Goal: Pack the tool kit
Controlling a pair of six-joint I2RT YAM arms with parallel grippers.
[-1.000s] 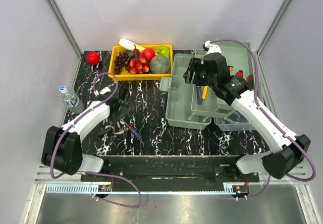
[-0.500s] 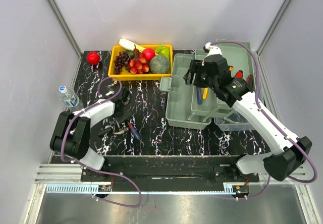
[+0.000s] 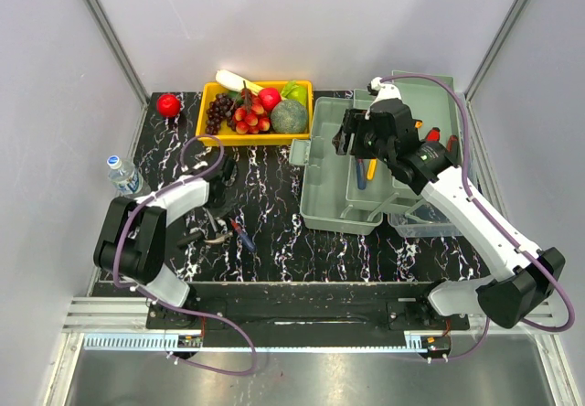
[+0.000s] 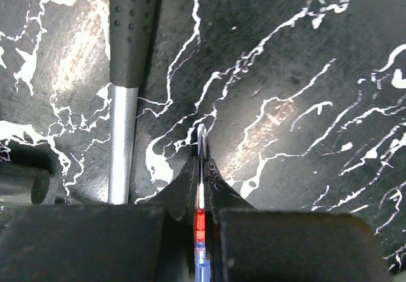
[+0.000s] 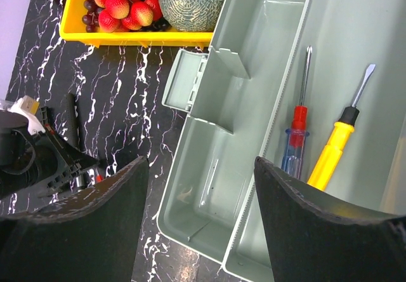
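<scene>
The grey-green toolbox (image 3: 322,207) stands open at the right. Its tray holds a red-and-blue screwdriver (image 5: 296,133) and a yellow-handled screwdriver (image 5: 335,147). My right gripper (image 5: 202,213) hangs open above the box's empty front compartment, holding nothing. On the black marbled table at the left, my left gripper (image 4: 202,166) is shut on the thin shaft of another red-and-blue screwdriver (image 4: 202,139). Its tip pokes out past the fingers, down at the tabletop. In the top view this gripper (image 3: 222,207) sits among loose tools, with a hammer beside it.
A black-gripped, silver-shafted tool (image 4: 124,98) lies just left of the left gripper. A yellow fruit tray (image 3: 256,138) stands at the back, with a red apple (image 3: 168,104) to its left. A water bottle (image 3: 122,176) stands at the table's left edge.
The left gripper has closed from open onto the screwdriver's shaft, and its arm has folded in closer. The right arm has hardly moved and stays open.
</scene>
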